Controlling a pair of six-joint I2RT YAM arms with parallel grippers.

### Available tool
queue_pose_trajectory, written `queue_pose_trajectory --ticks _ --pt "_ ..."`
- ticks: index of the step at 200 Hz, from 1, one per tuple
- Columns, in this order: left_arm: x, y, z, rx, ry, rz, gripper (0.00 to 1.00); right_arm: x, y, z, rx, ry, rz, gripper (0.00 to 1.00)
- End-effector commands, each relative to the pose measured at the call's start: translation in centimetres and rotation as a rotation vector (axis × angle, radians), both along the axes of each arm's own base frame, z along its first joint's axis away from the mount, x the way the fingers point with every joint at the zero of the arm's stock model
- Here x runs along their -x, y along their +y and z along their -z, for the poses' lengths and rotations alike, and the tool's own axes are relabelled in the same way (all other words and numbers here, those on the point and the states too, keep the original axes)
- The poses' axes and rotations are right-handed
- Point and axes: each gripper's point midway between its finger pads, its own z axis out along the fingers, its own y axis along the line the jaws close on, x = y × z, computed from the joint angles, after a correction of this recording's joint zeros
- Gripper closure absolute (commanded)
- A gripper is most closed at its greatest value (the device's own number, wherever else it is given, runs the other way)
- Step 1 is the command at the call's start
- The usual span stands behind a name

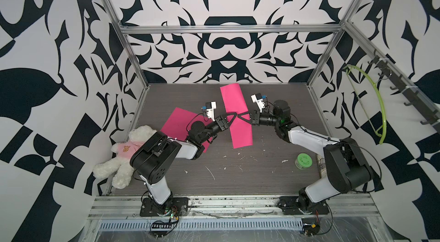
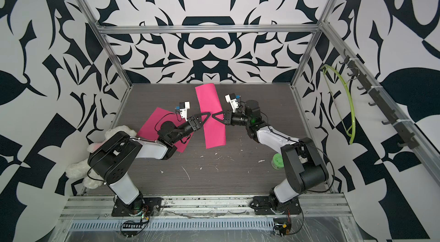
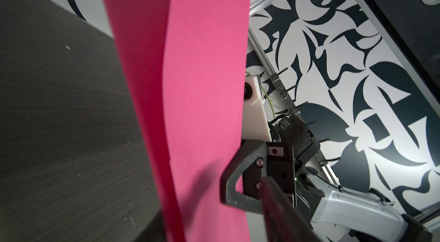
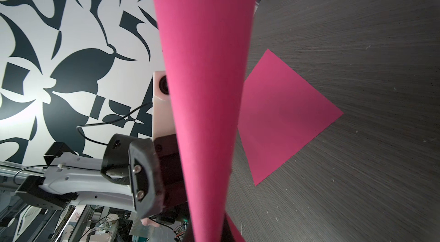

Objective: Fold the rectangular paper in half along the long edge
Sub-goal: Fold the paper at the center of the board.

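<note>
Pink paper (image 1: 232, 98) hangs doubled lengthwise, pinched in my right pincer (image 1: 241, 116); my left pincer (image 1: 233, 116) is spread around it. Layers gape, so pressing the crease probably remains.

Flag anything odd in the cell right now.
A second pink sheet lies flat under the left arm, while the held pink paper is off the table, pinched by the right gripper. A teddy bear and green tub sit at the edges; white flecks litter the surface.
</note>
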Motion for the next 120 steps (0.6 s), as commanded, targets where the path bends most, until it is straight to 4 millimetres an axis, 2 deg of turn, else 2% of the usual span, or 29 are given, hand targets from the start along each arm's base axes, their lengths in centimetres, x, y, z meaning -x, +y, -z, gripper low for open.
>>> queue_pose_trajectory --ticks 1,21,40,59,63,80,120 --pt "0.1 0.5 0.7 -0.01 -0.002 -0.013 0.2 0.5 -0.2 -4.1 -0.085 -0.112 -0.016 1.0" --pt "0.1 0.6 0.6 -0.01 -0.004 -0.014 0.05 0.4 -0.1 -4.6 -0.108 -0.11 -0.019 1.0" --pt "0.1 0.5 -0.3 -0.001 -0.028 -0.009 0.04 0.4 0.0 -4.7 -0.12 -0.105 -0.026 1.0" --pt "-0.1 0.5 -1.1 0.012 -0.046 -0.006 0.14 0.3 0.0 -4.7 -0.123 -0.102 -0.028 1.0" --pt "-0.1 0.4 -1.3 0.014 -0.049 -0.001 0.2 0.4 0.0 -4.7 -0.123 -0.102 -0.029 1.0" --pt "-0.1 0.2 -2.0 0.021 -0.065 0.016 0.33 0.4 0.0 -4.8 -0.124 -0.103 -0.028 1.0" --pt "0.0 0.0 -2.9 0.033 -0.086 0.034 0.55 0.5 0.0 -4.9 -0.126 -0.101 -0.032 1.0"
